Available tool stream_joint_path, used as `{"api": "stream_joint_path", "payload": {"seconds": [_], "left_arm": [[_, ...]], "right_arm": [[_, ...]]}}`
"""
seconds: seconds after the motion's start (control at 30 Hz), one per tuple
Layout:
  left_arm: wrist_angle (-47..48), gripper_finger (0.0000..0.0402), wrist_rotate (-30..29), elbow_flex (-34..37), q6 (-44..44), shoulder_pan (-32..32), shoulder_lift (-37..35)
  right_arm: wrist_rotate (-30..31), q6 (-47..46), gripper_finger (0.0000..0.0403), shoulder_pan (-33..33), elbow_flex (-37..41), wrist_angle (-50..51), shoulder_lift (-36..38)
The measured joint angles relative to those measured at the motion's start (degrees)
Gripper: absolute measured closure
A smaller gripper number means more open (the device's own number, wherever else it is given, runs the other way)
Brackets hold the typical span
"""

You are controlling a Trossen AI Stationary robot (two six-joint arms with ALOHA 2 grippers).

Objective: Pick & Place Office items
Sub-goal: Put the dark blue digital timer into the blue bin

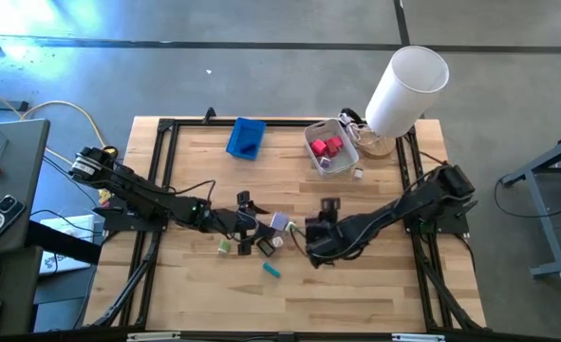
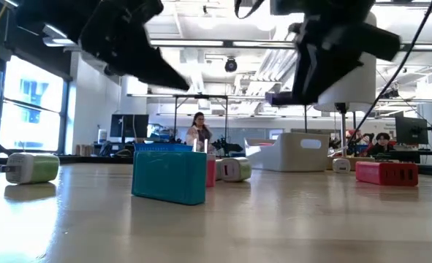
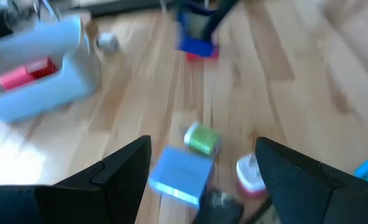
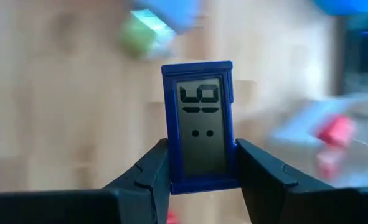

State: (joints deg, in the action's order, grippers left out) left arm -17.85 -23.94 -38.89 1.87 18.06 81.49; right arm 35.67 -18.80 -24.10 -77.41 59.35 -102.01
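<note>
The office items are partly sorted, and one of them sits in my right jaws: a small blue clock [image 4: 199, 127] with a grey display, clamped by its lower edges between my right fingers [image 4: 147, 174]. My right gripper [image 1: 320, 235] hangs above the middle of the bench [image 1: 375, 294], lifted clear of the wood as far as I can judge from the low view. My left gripper [image 3: 202, 180] hovers just at nine o'clock of it, jaws spread wide and holding nothing, aimed down at the loose cluster.

Directly under my left jaws lie a pale blue block [image 3: 180, 174], a green piece [image 3: 202, 138] and a red and white piece [image 3: 251, 177]. In the high view a teal block [image 1: 271, 270] lies at six o'clock of that cluster, and a green and white piece [image 1: 224, 247] at its nine o'clock edge.

Further out, at about one o'clock from my right gripper, the white bin [image 1: 342, 160] already holds red and pink pieces [image 1: 326, 146], so I judge some placing done. A small white piece [image 1: 357, 173] lies just beside the bin. The blue tray [image 1: 247, 138] stands at the far edge, around eleven o'clock, and I cannot tell what it holds. A white cylinder [image 1: 405, 90] stands beyond the bin.

Left to do, by my reckoning: carry the clock to a container, then clear the five or six pieces in the middle.
</note>
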Motion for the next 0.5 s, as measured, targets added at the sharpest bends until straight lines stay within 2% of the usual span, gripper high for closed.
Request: {"api": "stream_joint_path", "payload": {"seconds": [0.13,0.23,0.33,0.5], "left_arm": [[-8.21,0.0122,-0.09,0.02,1.68,-0.89,0.0],[-14.18,0.0122,-0.17,0.02,2.47,-2.06,0.0],[-18.51,0.0122,-0.29,0.02,2.05,-3.32,0.0],[-22.07,0.0122,-0.28,0.02,2.49,-6.44,0.0]], "right_arm": [[16.03,-7.97,0.0264,-1.86,-0.02,4.96,2.63],[25.31,-9.85,0.0264,-2.58,-0.02,6.46,3.27],[30.24,-7.96,0.0264,-2.67,-0.02,6.15,3.34],[34.16,-6.82,0.0264,-2.03,-0.02,4.27,3.34]]}}
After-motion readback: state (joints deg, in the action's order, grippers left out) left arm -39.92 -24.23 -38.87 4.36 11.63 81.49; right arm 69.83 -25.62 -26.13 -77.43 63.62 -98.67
